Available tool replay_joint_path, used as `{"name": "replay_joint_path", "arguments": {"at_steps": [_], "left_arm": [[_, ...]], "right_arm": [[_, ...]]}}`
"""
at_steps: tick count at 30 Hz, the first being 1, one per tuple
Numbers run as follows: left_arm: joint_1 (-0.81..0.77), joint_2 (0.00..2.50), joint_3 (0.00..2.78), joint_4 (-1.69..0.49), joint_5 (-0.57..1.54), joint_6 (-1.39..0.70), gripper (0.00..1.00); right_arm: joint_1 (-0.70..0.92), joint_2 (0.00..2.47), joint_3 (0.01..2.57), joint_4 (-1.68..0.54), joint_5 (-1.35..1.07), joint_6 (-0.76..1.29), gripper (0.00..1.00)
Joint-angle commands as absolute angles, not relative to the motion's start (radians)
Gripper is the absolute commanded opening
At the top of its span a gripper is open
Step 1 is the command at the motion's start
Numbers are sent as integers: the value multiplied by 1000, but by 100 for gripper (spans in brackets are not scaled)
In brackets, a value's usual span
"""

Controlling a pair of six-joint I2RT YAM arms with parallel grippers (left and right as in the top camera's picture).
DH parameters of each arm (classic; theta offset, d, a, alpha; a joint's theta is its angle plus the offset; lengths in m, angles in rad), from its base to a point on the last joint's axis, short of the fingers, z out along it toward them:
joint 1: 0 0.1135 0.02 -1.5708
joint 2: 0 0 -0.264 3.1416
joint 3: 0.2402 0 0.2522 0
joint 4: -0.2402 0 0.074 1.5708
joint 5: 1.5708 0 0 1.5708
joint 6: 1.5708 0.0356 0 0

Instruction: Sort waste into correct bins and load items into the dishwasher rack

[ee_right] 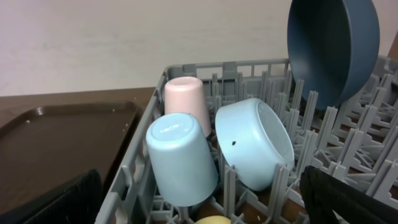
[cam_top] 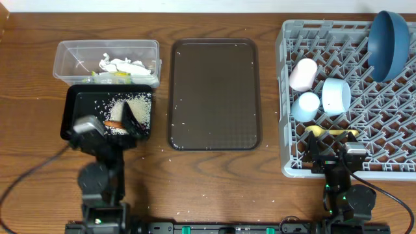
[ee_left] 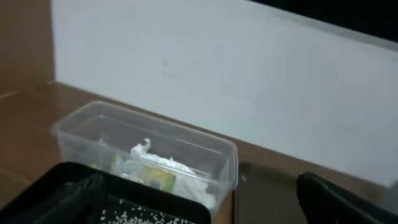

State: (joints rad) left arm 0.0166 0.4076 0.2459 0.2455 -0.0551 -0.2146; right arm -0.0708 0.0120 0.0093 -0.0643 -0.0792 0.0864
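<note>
The clear tub [cam_top: 107, 49] at back left holds white paper scraps [cam_top: 120, 65] and a yellow-green wrapper; it also shows in the left wrist view [ee_left: 205, 152]. The black tray [cam_top: 73, 107] in front of it holds rice grains [cam_top: 133, 104] and the orange-brown food piece [cam_top: 115, 123]. My left gripper [cam_top: 109, 128] is open and empty over the tray's near edge [ee_left: 199, 211]. The grey rack [cam_top: 286, 97] holds the dark blue bowl [cam_top: 388, 42] upright, pink cup [cam_top: 303, 73], pale blue cup [cam_top: 305, 106], bowl [cam_top: 336, 95] and yellow spoon [cam_top: 328, 132]. My right gripper [cam_top: 333, 148] is open and empty above the spoon [ee_right: 214, 219].
A dark brown serving tray [cam_top: 214, 94] lies between the bins and the rack, with a few stray rice grains on it and on the wood table round it. A white wall stands behind the table. Cables run from both grippers out towards the sides.
</note>
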Motion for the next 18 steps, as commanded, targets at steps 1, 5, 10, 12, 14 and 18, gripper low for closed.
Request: {"name": "replay_joint_path", "arguments": {"at_steps": [1,5,10,12,14,18], "left_arm": [[-19,302,134,279,-1,-111,99],[-73,166,55,264,-10,-8,99],[-86,56,22,190,-15,15,99],[-86,38,9,172,-15,15,99],[-86,25,4,134,-15,15,99],[-87,1,4,52,-15,24,99]], "right_arm": [[-75,5,5,-65,-86,73,99],[-75,5,5,-65,-86,73,99],[-75,5,5,-65,-86,73,99],[-75,5,5,-65,-86,73,99],[-75,5,5,-65,-86,73,99],[-75,5,5,-65,-86,73,99]]}}
